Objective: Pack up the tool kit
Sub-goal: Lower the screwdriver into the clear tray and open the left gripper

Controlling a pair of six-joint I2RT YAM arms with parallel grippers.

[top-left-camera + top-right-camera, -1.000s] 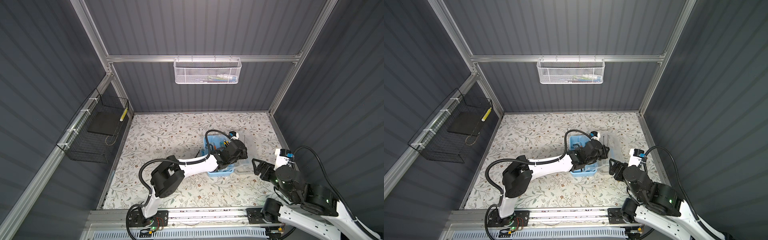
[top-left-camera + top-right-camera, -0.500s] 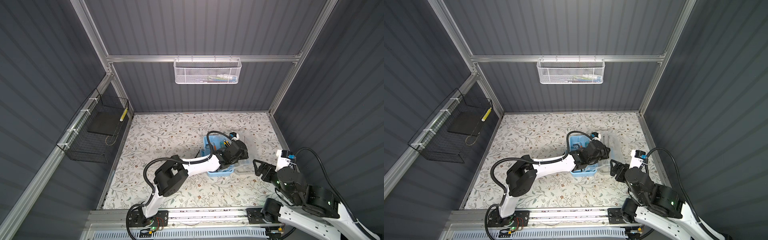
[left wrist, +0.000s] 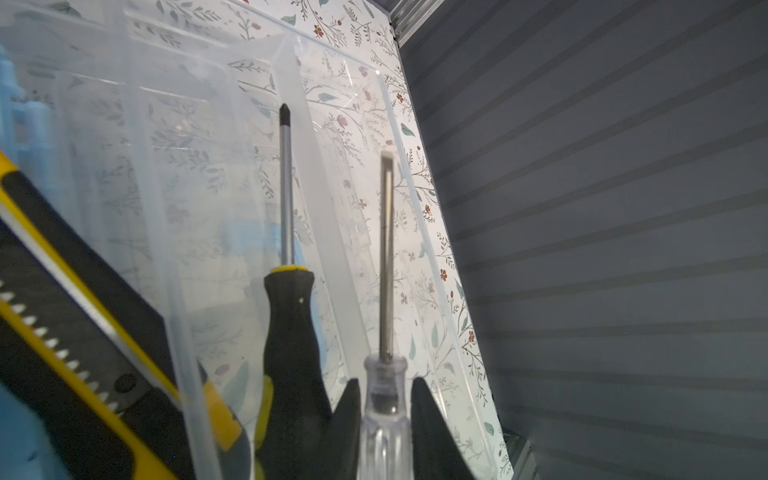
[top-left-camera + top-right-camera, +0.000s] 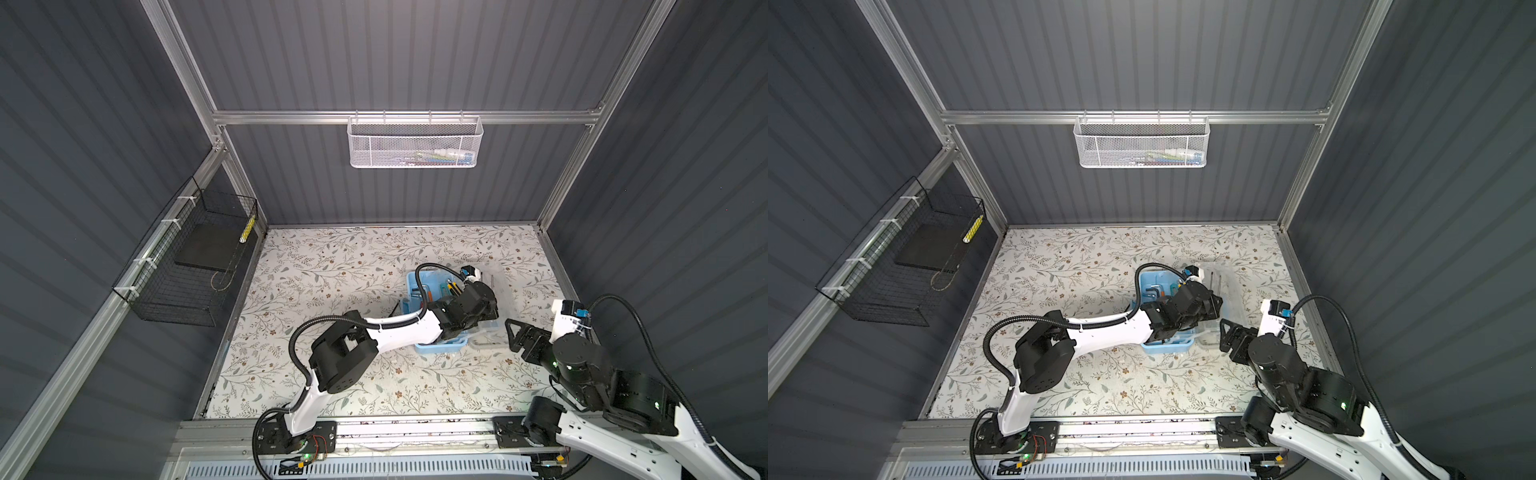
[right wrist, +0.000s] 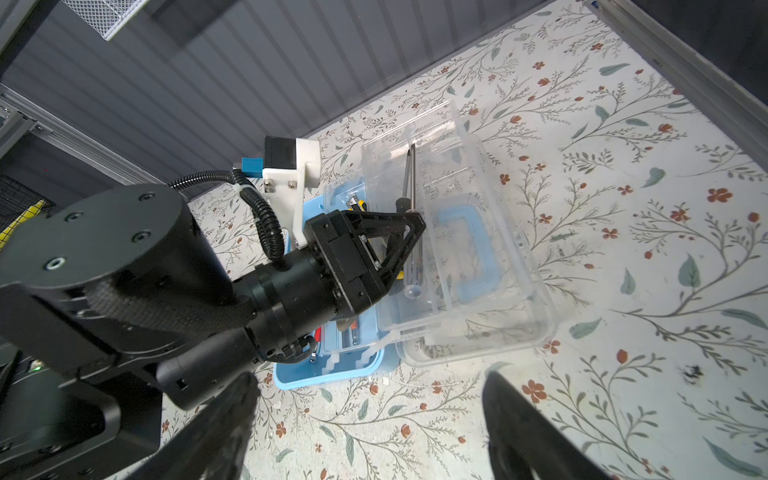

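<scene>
The tool kit (image 4: 440, 347) stands open on the floral table (image 4: 332, 266), right of the middle. Its light-blue box (image 5: 332, 374) has the clear lid (image 5: 511, 266) folded out flat on the table at the right side. A white mesh basket (image 4: 415, 145) hangs on the back wall and a black wire basket (image 4: 183, 266) on the left wall, both well apart from the kit. In both top views the wrist of the left arm covers the most part of the box, so its content is hard to see there.

The right wrist view shows what the top views hide. Two screwdrivers lie side by side in the lid, near the edge where it joins the box, and the blue handle (image 5: 461, 249) shows through the lid. The left wrist view gives them from close: a black-handled Phillips screwdriver (image 3: 291, 332) and a clear-handled flat screwdriver (image 3: 386, 249). A yellow-and-black utility knife (image 3: 62, 332) lies behind a clear wall.

The left gripper (image 3: 385, 384) has its fingers close at both sides of the clear handle. Whether they press it or only flank it, I cannot tell. The right gripper (image 5: 365, 432) hovers over the table near the lid, jaws spread wide, holding nothing.
</scene>
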